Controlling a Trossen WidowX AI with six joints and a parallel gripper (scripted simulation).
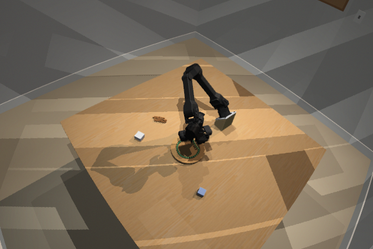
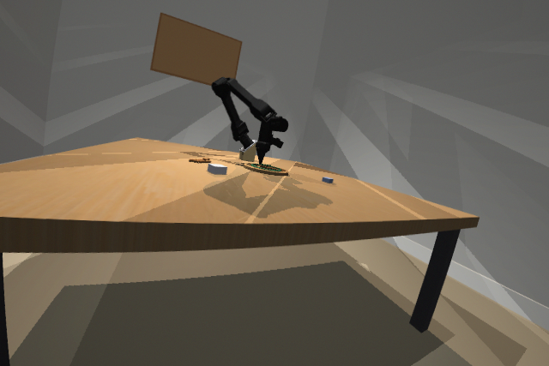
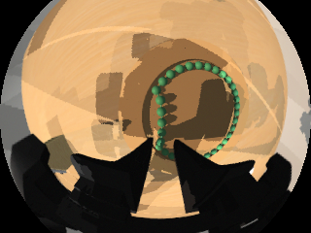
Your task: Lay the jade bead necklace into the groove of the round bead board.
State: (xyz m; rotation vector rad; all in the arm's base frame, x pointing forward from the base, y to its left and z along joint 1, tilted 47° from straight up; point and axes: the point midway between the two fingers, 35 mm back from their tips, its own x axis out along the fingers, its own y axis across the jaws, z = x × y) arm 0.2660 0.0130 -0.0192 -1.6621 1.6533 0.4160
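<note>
Top: jade bead necklace (image 1: 187,157) (image 3: 198,65), lower centre, lay on round bead board (image 1: 188,161) (image 2: 283,173) (image 3: 133,114). Exterior: pincer (image 2: 260,162) (image 3: 163,142) pointed down at the board, mid-frame. Wrist: pincer, bottom centre, stood partly open; grasp on beads, cannot tell; necklace's left side cut straight inside the groove.

A plain grey-walled room with a robot arm (image 1: 188,89) (image 2: 250,98) on a table (image 1: 240,161) (image 2: 133,194).
</note>
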